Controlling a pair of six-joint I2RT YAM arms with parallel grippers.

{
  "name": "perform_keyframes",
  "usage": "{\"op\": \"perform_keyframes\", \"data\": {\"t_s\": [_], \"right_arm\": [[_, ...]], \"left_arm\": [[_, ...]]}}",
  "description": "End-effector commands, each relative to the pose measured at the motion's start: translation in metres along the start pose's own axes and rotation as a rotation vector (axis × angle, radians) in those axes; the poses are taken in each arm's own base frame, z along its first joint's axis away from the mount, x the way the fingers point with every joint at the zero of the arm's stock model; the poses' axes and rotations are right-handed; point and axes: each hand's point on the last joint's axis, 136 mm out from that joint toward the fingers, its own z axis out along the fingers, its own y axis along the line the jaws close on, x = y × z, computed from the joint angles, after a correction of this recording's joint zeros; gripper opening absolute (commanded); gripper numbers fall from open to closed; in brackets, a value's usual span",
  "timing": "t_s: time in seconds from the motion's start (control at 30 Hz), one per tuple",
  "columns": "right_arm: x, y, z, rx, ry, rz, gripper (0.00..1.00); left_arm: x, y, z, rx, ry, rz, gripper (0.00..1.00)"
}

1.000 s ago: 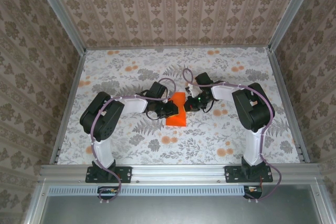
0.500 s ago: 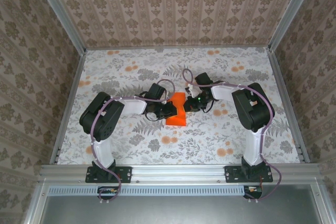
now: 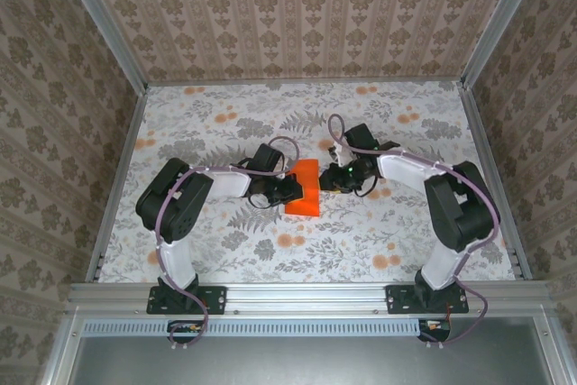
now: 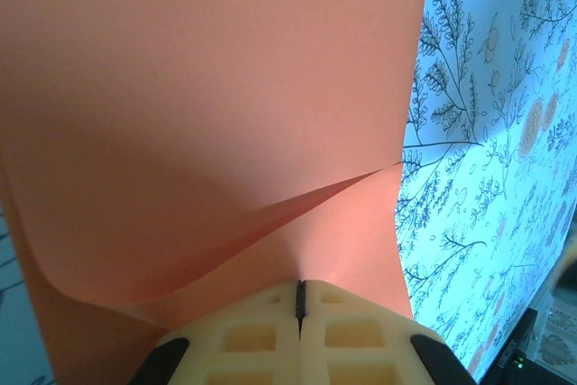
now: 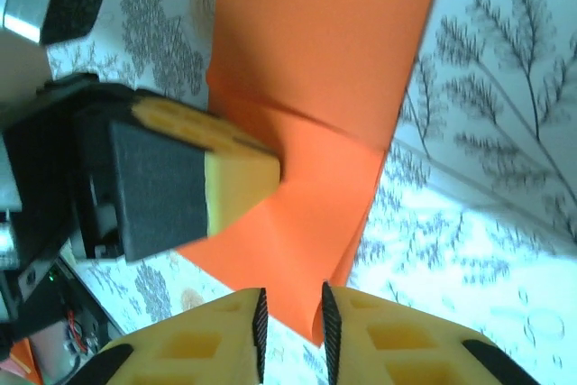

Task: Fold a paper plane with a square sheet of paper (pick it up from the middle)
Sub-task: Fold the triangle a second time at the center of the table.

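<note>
Standing by the rig here: the square sheet of paper [image 3: 306, 194] sits around the middle of the counter [image 3: 207, 123], partly folded over on itself, with both arms reaching in at it from the left and the right.

From overhead it's a bright orange patch between two black wrists, and the fingers are too small to read there. The wrist cams have the detail.

On the left wrist cam the left tool [image 4: 300, 299] is clamped tight. Its two pale pads are pressed together with just a dark slit between them, and the orange sheet comes out right at that seam. That cam also shows a raised flap with a slanted crease running to the sheet's edge, and the paper curling up on one side.

The right wrist cam gives the opposite angle. The right tool [image 5: 290, 317] has its fingers a small way apart, with the sheet's closest corner poking at the gap, and I can't tell if it touches. It also catches the left tool's yellow finger pinching the sheet from the other side.
</note>
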Motion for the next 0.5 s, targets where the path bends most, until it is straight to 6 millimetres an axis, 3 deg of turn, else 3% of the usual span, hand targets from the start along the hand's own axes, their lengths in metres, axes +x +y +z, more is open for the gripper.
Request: {"op": "perform_keyframes", "data": {"t_s": [0.0,0.17,0.47], "right_arm": [[0.021,0.001,0.002,0.028,0.012,0.087,0.17],[0.033,0.017,0.013,0.027,0.025,0.096,0.03],[0.034,0.023,0.045,0.047,0.071,0.106,0.0]], "left_arm": [[0.044,0.069,0.011,-0.22,0.109,-0.132,0.02],[0.046,0.072,0.01,-0.233,0.106,-0.136,0.0],[0.048,0.075,0.008,-0.24,0.101,-0.143,0.0]]}}
